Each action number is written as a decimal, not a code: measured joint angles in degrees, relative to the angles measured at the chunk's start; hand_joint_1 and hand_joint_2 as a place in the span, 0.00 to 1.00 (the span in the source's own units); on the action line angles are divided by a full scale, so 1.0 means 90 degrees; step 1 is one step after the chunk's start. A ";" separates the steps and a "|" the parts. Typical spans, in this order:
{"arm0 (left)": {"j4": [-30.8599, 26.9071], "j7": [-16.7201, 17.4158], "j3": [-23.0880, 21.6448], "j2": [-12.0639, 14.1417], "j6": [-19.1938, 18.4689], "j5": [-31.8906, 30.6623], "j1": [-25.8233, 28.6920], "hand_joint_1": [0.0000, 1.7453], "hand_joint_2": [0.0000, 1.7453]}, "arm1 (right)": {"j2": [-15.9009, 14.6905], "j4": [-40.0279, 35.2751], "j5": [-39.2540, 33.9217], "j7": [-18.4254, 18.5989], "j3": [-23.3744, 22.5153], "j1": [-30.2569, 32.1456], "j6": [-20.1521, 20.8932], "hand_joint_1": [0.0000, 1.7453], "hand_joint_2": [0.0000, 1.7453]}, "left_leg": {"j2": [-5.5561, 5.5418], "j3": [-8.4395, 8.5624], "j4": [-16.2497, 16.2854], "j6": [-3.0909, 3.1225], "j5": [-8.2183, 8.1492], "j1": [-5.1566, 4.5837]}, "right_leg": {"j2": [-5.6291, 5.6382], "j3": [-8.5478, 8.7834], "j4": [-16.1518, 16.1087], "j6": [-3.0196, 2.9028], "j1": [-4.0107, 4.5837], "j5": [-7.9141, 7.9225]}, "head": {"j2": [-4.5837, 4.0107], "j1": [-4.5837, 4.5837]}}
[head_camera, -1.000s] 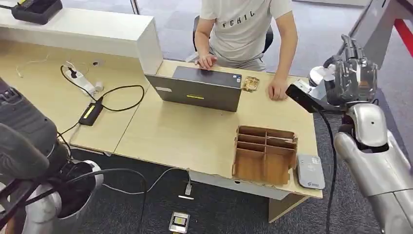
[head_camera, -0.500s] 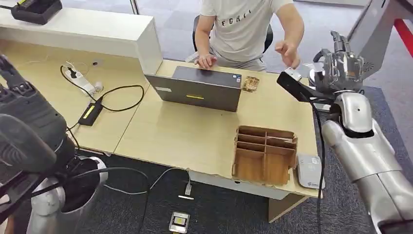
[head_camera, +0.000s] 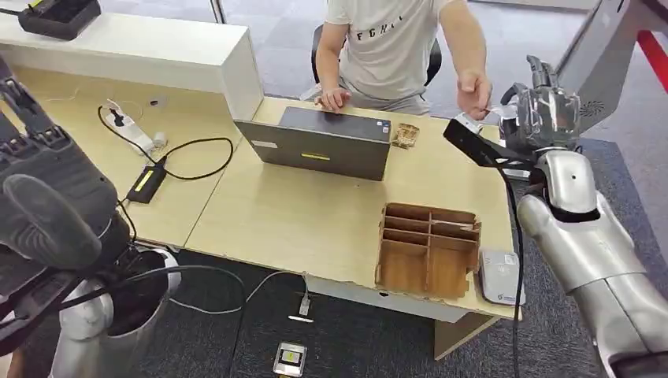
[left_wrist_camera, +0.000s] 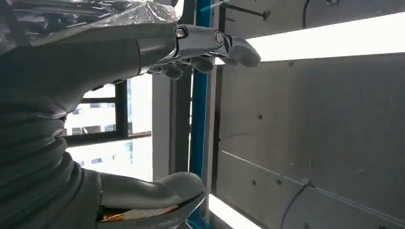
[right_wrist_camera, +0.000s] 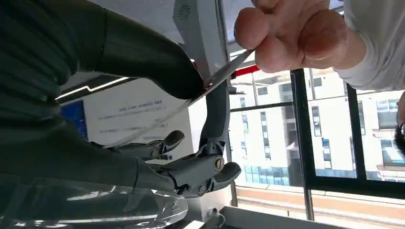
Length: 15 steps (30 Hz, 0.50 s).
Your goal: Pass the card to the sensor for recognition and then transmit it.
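My right hand [head_camera: 545, 112] is raised beyond the table's far right corner and pinches a thin white card [right_wrist_camera: 220, 76] between its thumb and a finger. A seated person's hand [head_camera: 473, 85] reaches over and grips the card's other end [head_camera: 495, 112]. The right wrist view shows the person's fingers [right_wrist_camera: 286, 33] closed on the card's edge. The grey card sensor [head_camera: 502, 277] lies on the table's near right corner, well below my right hand. In the left wrist view my left hand [left_wrist_camera: 71, 109] is held up with its fingers apart and holds nothing.
A grey laptop [head_camera: 323, 143] stands in front of the person. A wooden divided box [head_camera: 429, 249] sits beside the sensor. A power strip [head_camera: 134, 131] and a black adapter [head_camera: 146, 182] with cables lie at the left. A small device [head_camera: 290, 359] lies on the floor.
The person's hand lifted off the table and took hold of the card. My right hand moved a little up and toward the person. My left arm rose at the left.
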 joint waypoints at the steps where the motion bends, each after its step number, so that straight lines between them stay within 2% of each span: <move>1: 0.0007 0.0000 0.0000 -0.0005 0.0000 0.0000 -0.0001 0.00 1.00 | 0.0000 0.0000 0.0000 0.0000 0.0012 -0.0005 0.0002 1.00 1.00 | 0.0000 0.0000 0.0000 0.0000 0.0000 0.0000 | 0.0000 0.0000 0.0000 0.0000 0.0000 0.0000 | 0.0000 -0.0002; 15: 0.0068 -0.0005 0.0000 -0.0053 0.0022 0.0022 -0.0017 0.00 1.00 | 0.0000 0.0034 0.0002 -0.0007 0.0163 -0.0030 0.0066 1.00 1.00 | 0.0000 0.0000 0.0000 0.0000 0.0000 0.0000 | 0.0000 -0.0001 0.0000 0.0000 0.0000 0.0000 | 0.0000 -0.0002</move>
